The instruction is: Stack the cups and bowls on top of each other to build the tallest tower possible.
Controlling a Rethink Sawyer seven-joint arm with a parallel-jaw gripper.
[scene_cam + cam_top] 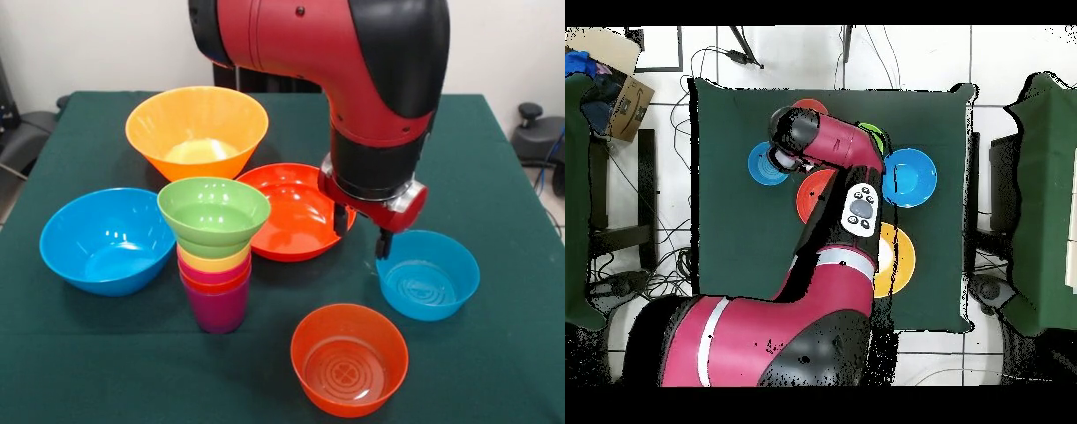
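- I see the gripper (pixel 364 231) empty, with its two dark fingers apart and hanging above the gap between the wide red-orange bowl (pixel 296 210) and the small blue bowl (pixel 428 274).
- I judge the step in hand is to fetch the small blue bowl, which lies at about 4 o'clock from the fingers, just beside them.
- To do it well, I want to move a little toward 4 o'clock, so that one finger goes inside the near rim and the other outside, then lower and close on the wall only.
- I think the glossy plastic can slip, so I would grip low on the rim and lift straight up.
- The tower (pixel 214 265) stands at 9 o'clock from the gripper, near the table's (pixel 494 353) middle; I must carry the bowl high enough to pass over it.
- The tower has a purple cup at the base, then orange-red, crimson and yellow rims, and the small green bowl (pixel 214 212) sits upright on top, wider than the cups under it.
- It looks upright to me, but top-heavy, so I would put down the next piece centred and softly.
- The small orange bowl (pixel 350 358) waits at 6 o'clock, the large blue bowl (pixel 106 238) at 9 o'clock beyond the tower, the large orange-yellow bowl (pixel 197 131) at 11 o'clock.
- In the overhead view the arm (pixel 835 215) covers the fingers.
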